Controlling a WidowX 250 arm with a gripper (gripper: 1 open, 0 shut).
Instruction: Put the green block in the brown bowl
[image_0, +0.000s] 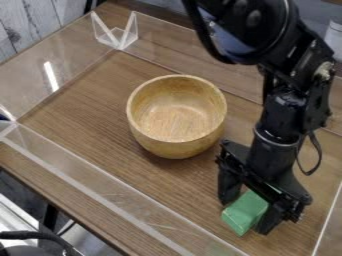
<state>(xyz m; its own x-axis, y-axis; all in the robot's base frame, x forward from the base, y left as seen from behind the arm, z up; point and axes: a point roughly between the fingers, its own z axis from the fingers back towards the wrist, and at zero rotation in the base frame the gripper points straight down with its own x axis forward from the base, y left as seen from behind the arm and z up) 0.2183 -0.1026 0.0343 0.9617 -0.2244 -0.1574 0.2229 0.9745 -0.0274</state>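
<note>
Block (243, 214), matte green and straight-edged, lies at lower right, below and partly beneath the black tool (263, 207), whose jaws stand wide; any grip is unclear. The round, wooden bowl (177, 112) sits near centre.

Wooden tabletop (100, 140) (light glare at left); grey slatted surface (27, 22) behind.

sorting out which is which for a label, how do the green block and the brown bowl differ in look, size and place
The green block is solid green, while the brown bowl is light tan wood. The block is the smaller; the bowl is wider and deeper, with a rounded rim. The block sits at the end effector, partly covered by it, whereas the bowl stands apart from it, unobstructed.
</note>
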